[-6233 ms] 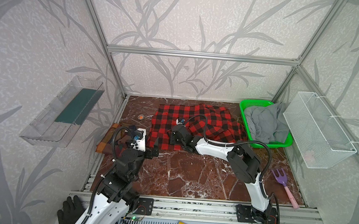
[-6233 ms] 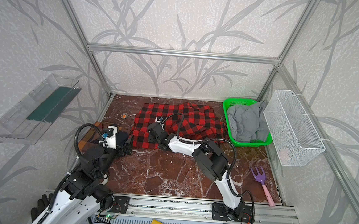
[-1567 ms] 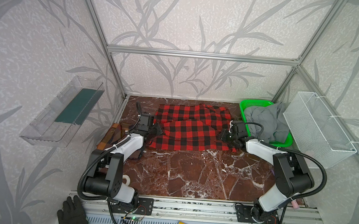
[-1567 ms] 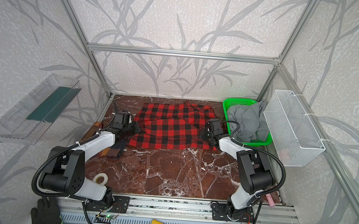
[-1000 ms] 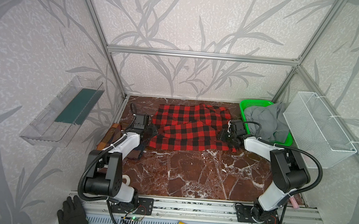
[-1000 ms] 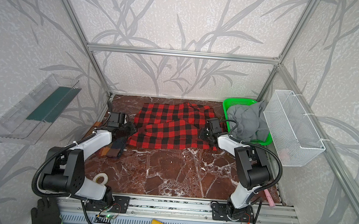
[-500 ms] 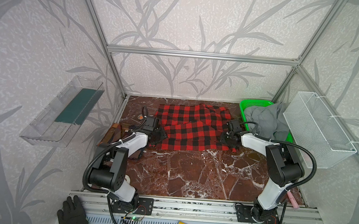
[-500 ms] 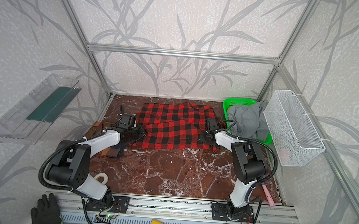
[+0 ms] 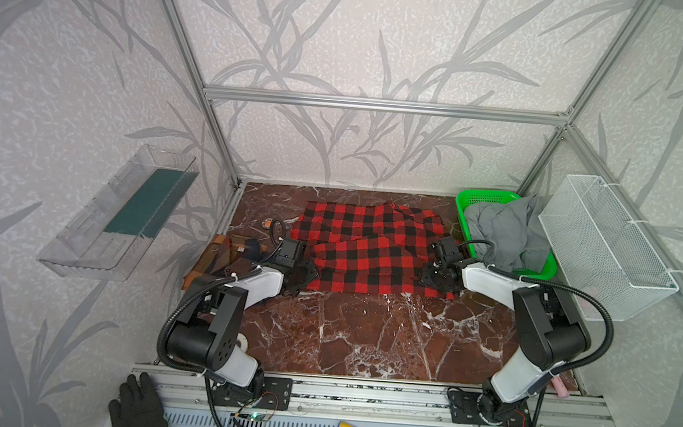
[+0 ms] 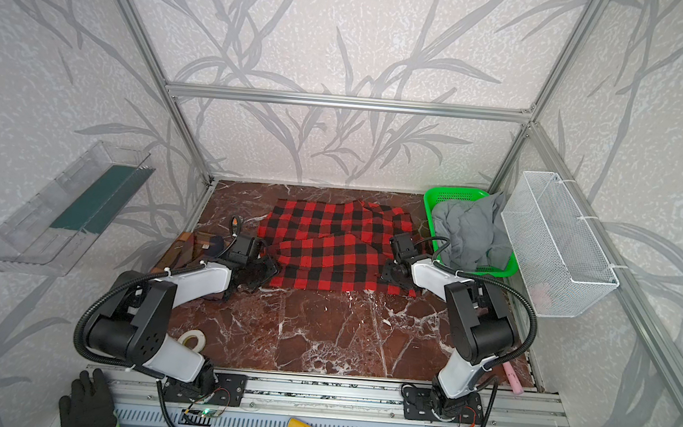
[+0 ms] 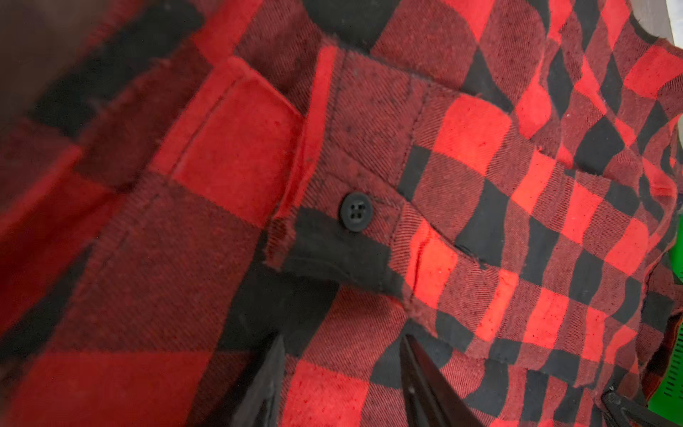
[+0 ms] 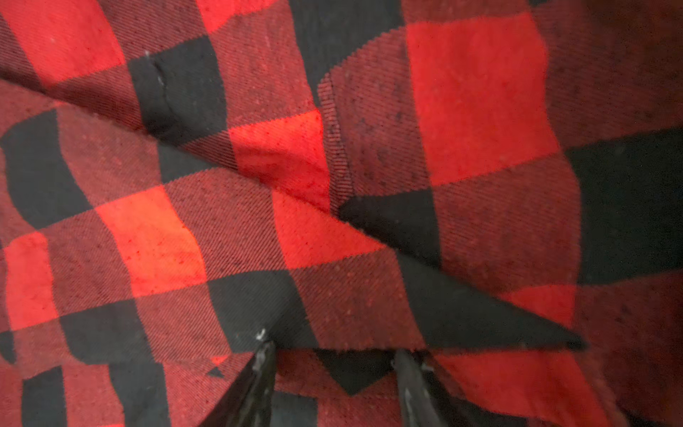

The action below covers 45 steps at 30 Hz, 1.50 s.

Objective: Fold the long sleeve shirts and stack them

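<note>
At the 12 o'clock end of the marble-patterned worktop (image 9: 363, 337), the red-and-black check shirt (image 9: 370, 246) lies spread with its long axis running 9 to 3 o'clock. The left end effector (image 9: 304, 272) is at its 8 o'clock corner and the right end effector (image 9: 435, 272) at its 4 o'clock corner, each nearest its own end. Both wrist views show jaws parted over soft, creased twill flannel, clamping nothing, the left near a black button (image 11: 356, 212). The brown plaid shirt (image 9: 220, 255) lies in a compact heap at 9 o'clock.
</note>
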Motion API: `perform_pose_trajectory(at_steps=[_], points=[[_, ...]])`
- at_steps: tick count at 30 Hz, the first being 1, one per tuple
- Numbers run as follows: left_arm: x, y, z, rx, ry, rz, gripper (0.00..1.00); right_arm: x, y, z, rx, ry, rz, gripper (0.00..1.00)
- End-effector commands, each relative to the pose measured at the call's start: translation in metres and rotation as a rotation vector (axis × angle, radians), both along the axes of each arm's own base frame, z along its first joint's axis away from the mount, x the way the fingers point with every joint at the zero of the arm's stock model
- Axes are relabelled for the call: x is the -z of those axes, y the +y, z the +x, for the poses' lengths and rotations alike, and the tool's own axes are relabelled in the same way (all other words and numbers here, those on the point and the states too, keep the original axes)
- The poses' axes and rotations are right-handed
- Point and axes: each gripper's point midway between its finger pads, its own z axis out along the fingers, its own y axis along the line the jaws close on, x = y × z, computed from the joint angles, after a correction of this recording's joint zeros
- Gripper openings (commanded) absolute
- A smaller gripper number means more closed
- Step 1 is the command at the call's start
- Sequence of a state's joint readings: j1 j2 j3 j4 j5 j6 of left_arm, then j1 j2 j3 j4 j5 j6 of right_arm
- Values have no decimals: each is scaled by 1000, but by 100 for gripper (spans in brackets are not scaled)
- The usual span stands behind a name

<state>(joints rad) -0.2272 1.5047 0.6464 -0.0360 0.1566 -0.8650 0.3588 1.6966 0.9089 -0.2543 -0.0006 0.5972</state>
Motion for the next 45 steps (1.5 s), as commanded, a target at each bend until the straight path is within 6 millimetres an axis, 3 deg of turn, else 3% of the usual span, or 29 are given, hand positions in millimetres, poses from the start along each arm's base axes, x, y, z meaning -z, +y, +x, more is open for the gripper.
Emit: perform_pose_trajectory(at_steps=[1,12,16,18,26,28,31,35,38,45], points=[[34,16,-58,-40,178,65,54,23,-16,-60,-14,172,-78,53],[21,28,-127,-69,137,95,55,24,-19,-132,-47,224,-119,53],[2,25,-130,-50,83,75,55,11,-22,-141,-56,195,-120,53],[-18,26,-124,-23,40,104,57,-11,-18,-136,-76,146,-100,54],[-105,31,-86,66,-123,247,64,-139,-27,-83,-137,-144,-147,60],[-124,22,-74,93,-174,229,69,-157,-24,-65,-143,-170,-116,60],[-141,-6,-46,202,-224,181,70,-171,-24,-33,-146,-183,-151,60],[-136,-44,-7,309,-180,140,69,-159,-26,15,-104,-147,-148,60],[-120,-71,14,388,-116,172,69,-136,-27,51,-68,-101,-164,60],[-79,-120,42,514,-15,261,69,-78,-40,118,0,40,-229,61]])
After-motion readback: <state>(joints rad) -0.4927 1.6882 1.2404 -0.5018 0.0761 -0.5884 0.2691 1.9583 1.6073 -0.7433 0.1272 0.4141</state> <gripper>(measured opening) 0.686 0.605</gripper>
